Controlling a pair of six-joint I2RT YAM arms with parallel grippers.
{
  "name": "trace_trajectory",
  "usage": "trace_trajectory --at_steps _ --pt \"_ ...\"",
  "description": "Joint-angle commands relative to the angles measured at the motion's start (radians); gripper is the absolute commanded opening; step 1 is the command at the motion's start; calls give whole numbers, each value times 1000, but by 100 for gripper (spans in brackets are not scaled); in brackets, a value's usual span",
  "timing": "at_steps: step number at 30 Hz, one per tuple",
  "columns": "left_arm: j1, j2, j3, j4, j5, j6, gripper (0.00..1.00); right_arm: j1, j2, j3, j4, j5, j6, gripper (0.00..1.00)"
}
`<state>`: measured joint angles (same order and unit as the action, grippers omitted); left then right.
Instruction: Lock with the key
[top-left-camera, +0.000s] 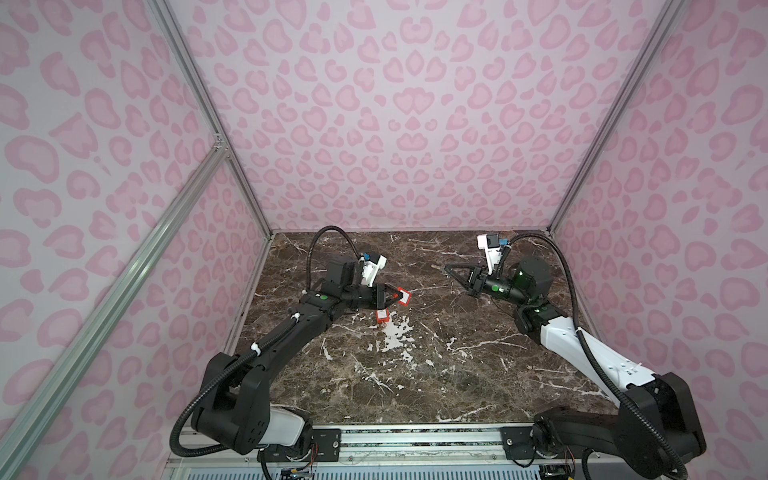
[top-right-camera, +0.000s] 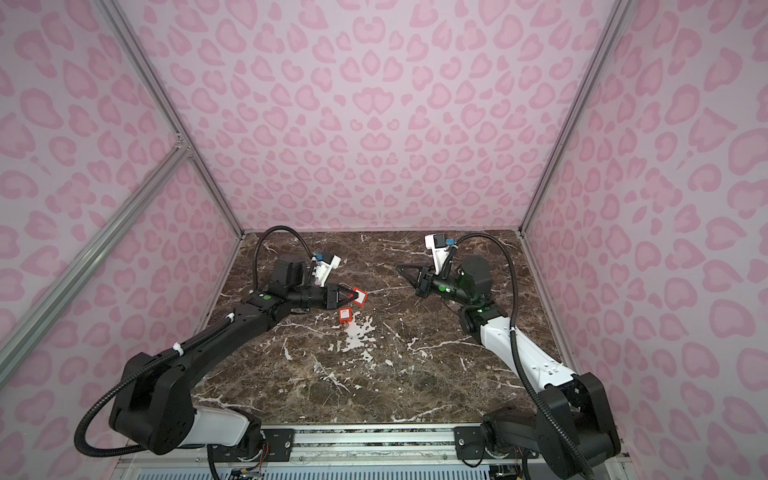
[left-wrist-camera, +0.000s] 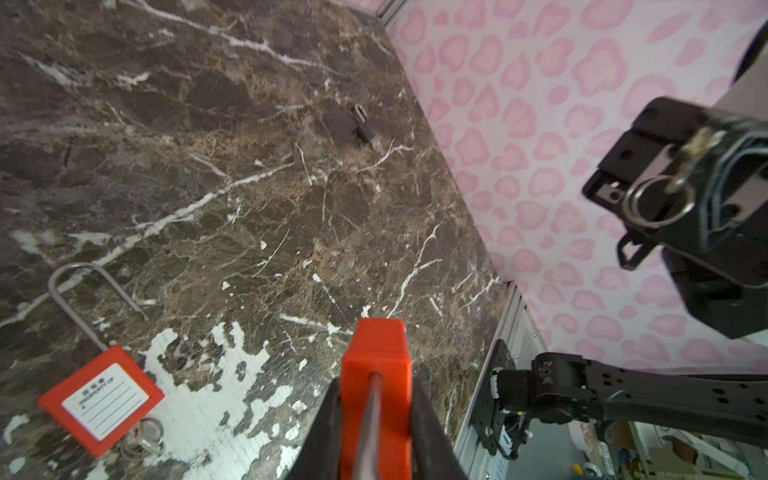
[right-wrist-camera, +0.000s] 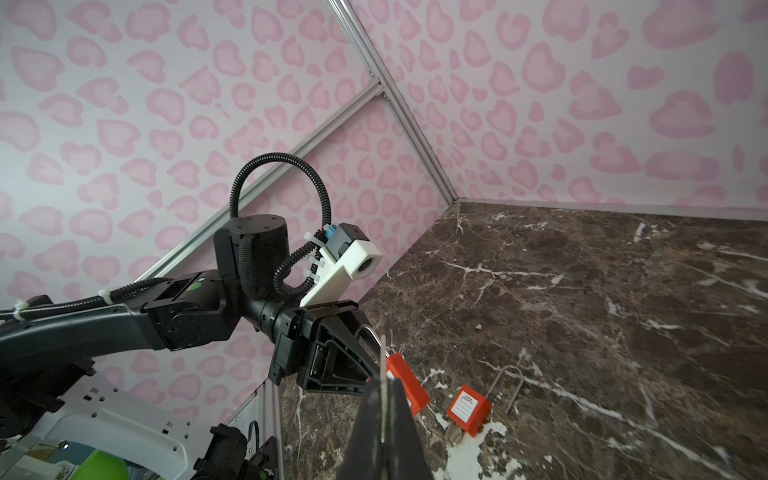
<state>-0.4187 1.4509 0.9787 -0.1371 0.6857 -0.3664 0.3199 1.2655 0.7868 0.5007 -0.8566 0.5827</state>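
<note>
The left gripper (top-left-camera: 395, 296) clenched a red padlock (top-left-camera: 405, 297) by its body, raised above the middle of the marble table (top-left-camera: 457, 374). Nearer the far right corner, the right gripper (top-left-camera: 449, 269) pinched the key (right-wrist-camera: 382, 357). A second red padlock (top-left-camera: 381, 316) lay on the table under the left gripper, shackle open.

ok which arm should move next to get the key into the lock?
Right. The right gripper is shut on the key, aimed toward the red padlock clamped in the left gripper. Left should probably just hold it steady.
</note>
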Motion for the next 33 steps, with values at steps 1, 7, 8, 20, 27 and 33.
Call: trace_trajectory --at_steps 1,7,8,20,27,33 --pt "-29 73 44 -153 -81 165 3 0 -16 -30 -89 60 -68 0" --pt "-89 256 151 -295 -92 303 3 -6 -79 -75 -149 92 -99 0" --pt "-95 284 176 -324 -88 323 3 -10 -92 -83 -161 95 -105 0" --pt "-159 470 303 -511 47 466 3 -29 -181 -133 -219 124 -111 0" --pt "-187 523 313 -553 50 506 3 -28 -189 -134 -231 116 -116 0" --pt "-187 549 305 -576 31 517 13 -30 -187 -136 -228 114 -114 0"
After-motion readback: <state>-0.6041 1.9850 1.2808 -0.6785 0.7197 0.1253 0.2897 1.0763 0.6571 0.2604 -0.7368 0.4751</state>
